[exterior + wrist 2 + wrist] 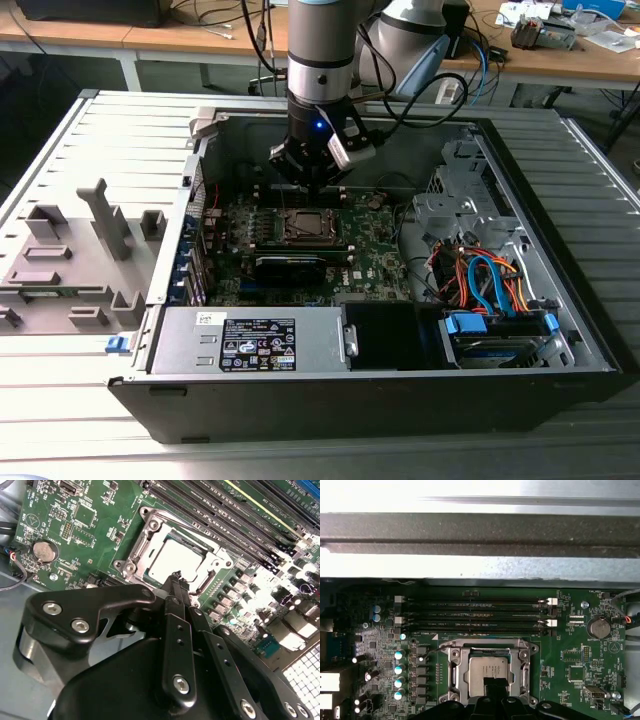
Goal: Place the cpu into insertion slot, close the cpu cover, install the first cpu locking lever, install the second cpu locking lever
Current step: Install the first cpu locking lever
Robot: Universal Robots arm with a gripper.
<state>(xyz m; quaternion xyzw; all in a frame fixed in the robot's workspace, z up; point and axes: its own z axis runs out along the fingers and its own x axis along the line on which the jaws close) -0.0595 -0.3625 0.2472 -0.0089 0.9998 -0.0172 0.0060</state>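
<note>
The cpu (175,562) lies flat in the insertion slot (305,228) on the green board, its silver top showing through the cut-out of the cpu cover (150,535). The cover lies down over it as a silver frame. In the first wrist view the cpu (487,670) sits inside the cover (457,672). My gripper (177,577) hangs just above the socket's edge with its two black fingers pressed together and nothing visible between them. A thin wire lever end (206,580) sticks up at the socket's left side in the first wrist view. In the exterior view the gripper (312,180) stands over the socket inside the open case.
Long black memory slots (475,615) run beside the socket. A coin battery (44,551) lies close by. The power supply (250,340) and a drive cage with coloured cables (490,285) stand within the case walls (210,125). Grey fixtures (70,250) sit at the exterior view's left.
</note>
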